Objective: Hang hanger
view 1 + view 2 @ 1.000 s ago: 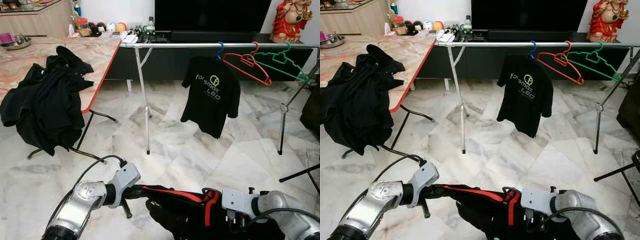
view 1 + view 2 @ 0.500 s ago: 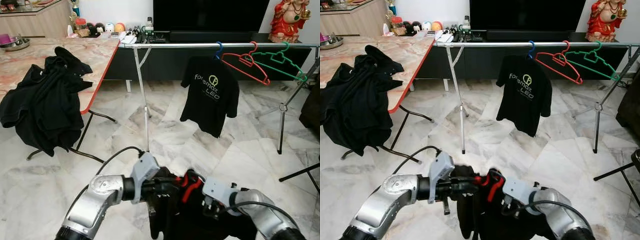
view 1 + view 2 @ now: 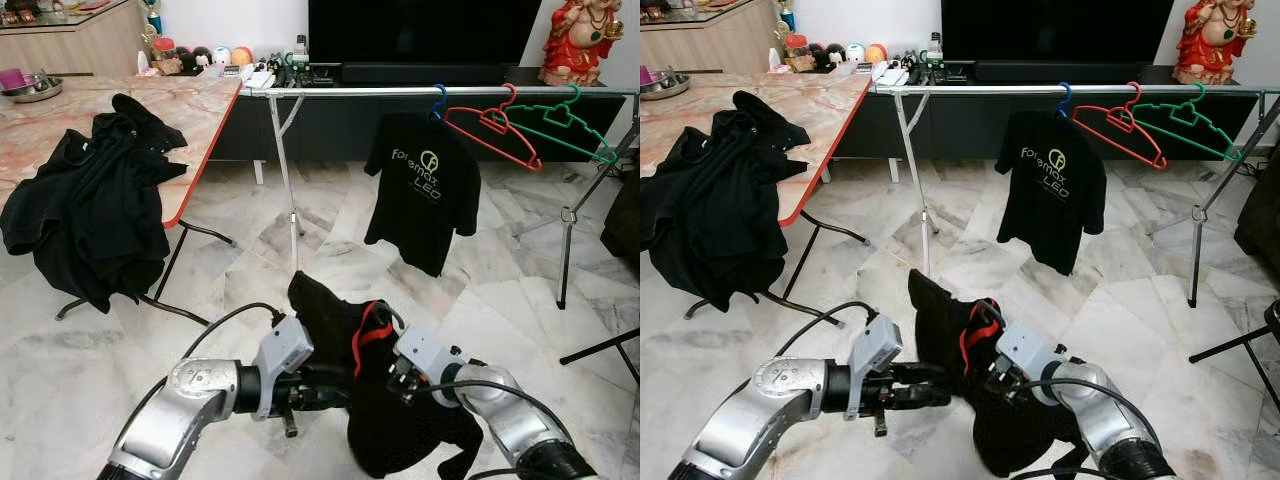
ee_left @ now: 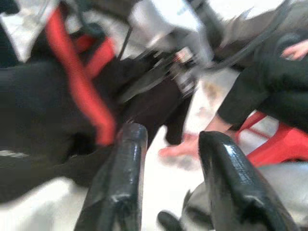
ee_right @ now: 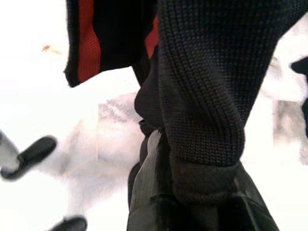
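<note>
Garment [image 3: 400,400] with red trim [image 3: 366,332] | right fingers [image 5: 159,192] clamp it | left fingers [image 4: 120,183] apart, beside it

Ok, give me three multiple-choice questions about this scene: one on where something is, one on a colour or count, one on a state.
1. Where does the printed black T-shirt hang?
A. On the rail
B. On the table
C. On the floor

2. How many bare hangers are on the rail?
A. One
B. Two
C. Four

3. What is the right gripper doing?
A. Hanging open
B. Gripping the dark garment
C. Touching the rail

Answers: 1 A, it hangs from a blue hook on the rail. 2 B, a red hanger and a green hanger. 3 B, the right wrist view shows knit fabric clamped between its fingers.
</note>
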